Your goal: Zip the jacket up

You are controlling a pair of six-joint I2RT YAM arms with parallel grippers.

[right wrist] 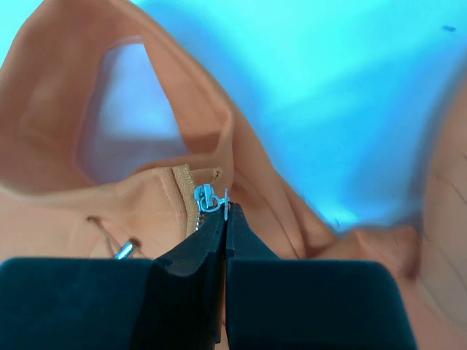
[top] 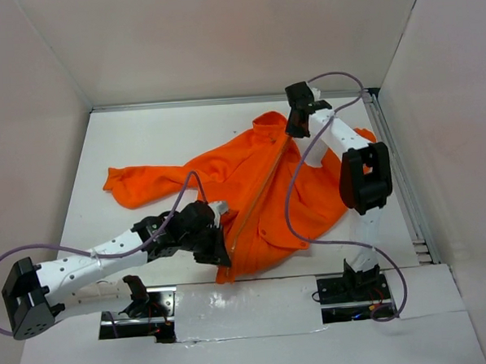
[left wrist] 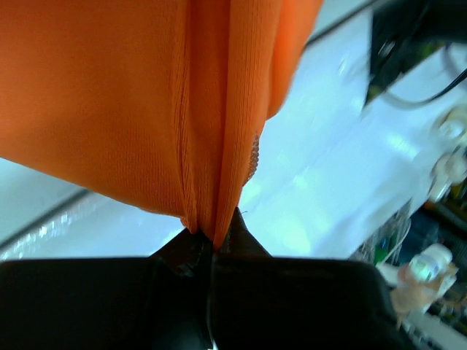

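The orange jacket (top: 251, 186) lies spread on the white table, collar at the far side, hem near the arms. Its zipper line (top: 264, 189) runs from hem to collar and looks closed. My left gripper (top: 218, 252) is shut on the jacket's bottom hem (left wrist: 211, 219), pinching the orange fabric beside the zipper end. My right gripper (top: 295, 124) is at the collar, shut on the silver zipper pull (right wrist: 227, 205); the slider (right wrist: 205, 197) sits at the top of the zipper by the collar (right wrist: 109, 95).
White enclosure walls surround the table (top: 143, 138). One sleeve (top: 133, 184) stretches left. Purple cables (top: 297, 204) loop over the jacket. A metal rail (top: 401, 174) runs along the right edge. The arm bases (top: 351, 290) sit at the near edge.
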